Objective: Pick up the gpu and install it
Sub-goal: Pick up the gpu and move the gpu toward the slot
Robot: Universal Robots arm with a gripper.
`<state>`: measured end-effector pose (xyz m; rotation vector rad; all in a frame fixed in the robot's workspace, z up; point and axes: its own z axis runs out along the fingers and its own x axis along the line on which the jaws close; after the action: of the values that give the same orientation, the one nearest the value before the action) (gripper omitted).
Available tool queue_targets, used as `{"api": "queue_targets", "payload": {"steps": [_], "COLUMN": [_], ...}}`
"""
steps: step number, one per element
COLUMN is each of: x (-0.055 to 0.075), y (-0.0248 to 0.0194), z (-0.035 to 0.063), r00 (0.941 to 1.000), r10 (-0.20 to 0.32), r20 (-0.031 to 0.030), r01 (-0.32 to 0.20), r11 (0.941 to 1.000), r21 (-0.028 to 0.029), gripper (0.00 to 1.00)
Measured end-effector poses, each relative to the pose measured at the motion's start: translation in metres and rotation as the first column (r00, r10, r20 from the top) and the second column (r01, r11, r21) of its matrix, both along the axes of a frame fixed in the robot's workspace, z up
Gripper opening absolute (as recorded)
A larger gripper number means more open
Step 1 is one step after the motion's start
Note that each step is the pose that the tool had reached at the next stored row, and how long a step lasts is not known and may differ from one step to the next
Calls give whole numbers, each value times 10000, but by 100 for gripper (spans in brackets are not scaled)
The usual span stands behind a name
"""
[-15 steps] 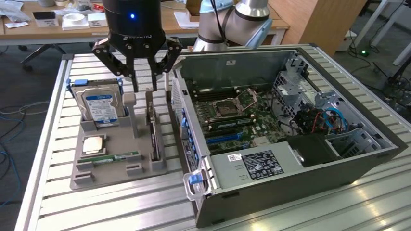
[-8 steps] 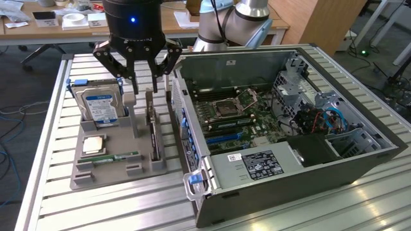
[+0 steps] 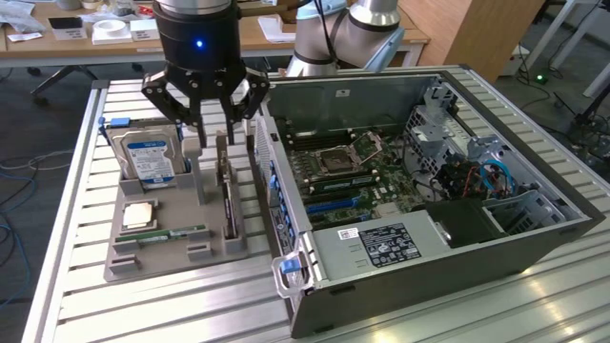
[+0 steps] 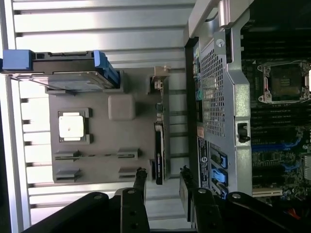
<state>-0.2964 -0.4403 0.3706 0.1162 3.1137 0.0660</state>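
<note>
Case (image 3: 410, 164) lies open on the surface (image 3: 143, 307); beside it, a grey tray (image 3: 128, 246) holds the card (image 3: 228, 204) on edge. Our hand (image 3: 211, 139) hangs open over its top edge. We judge the card light, stiff and fragile: pinch its flat faces.

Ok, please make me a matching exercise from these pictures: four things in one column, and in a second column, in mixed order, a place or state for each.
Things:
1. gpu
2. hard drive
3. memory stick
4. claw

Places or states:
A. stands on its long edge in the grey tray
B. open, above the gpu
C. stands on its edge, on the tray's side next to the computer case
D. stands upright, with a blue-white label

Pairs: 1-C, 2-D, 3-A, 4-B
</note>
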Motion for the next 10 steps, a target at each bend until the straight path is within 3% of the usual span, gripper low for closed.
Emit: {"api": "queue_targets", "payload": {"steps": [10], "x": [0], "y": [0], "z": [-183], "r00": [10000], "r10": [-1], "r20": [0], "r01": [1], "r11": [10000], "r21": [0], "gripper": [42]}}
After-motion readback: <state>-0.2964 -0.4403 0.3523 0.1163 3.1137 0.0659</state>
